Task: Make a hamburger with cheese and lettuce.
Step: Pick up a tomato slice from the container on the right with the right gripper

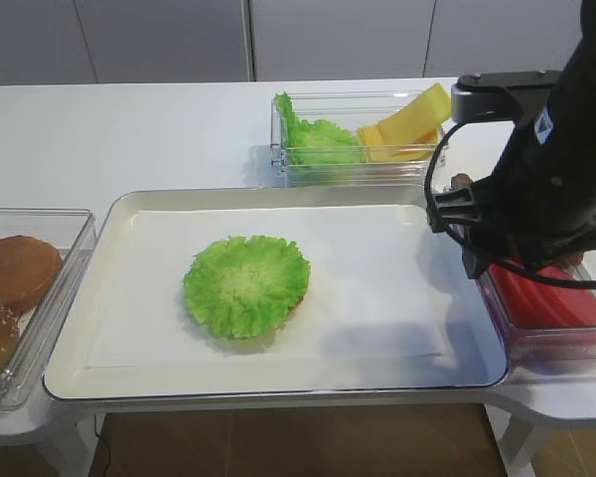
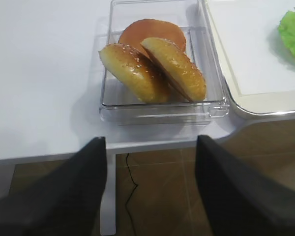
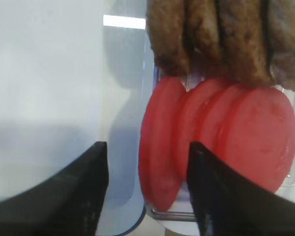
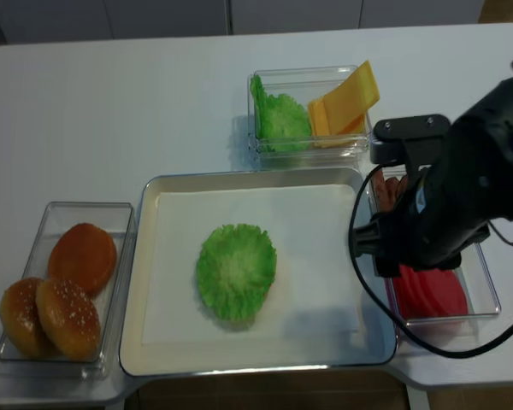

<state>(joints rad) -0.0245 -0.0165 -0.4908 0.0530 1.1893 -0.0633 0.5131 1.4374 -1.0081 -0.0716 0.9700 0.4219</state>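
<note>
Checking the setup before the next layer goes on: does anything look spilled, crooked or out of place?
Nothing stands out. The hamburger sits flat on the tray, and the cheese leans inside its own bin.

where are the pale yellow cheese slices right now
In both high views, the pale yellow cheese slices lean in the clear back container, right of a ruffled green leaf bunch.

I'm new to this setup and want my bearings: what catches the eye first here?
The bright-green lettuce lies in the middle of the white-lined tray, covering a bun base. The big black right arm hangs over the right-hand bin, its open, empty right gripper just above the red tomato slices. Yellow cheese leans in the back bin.
</note>
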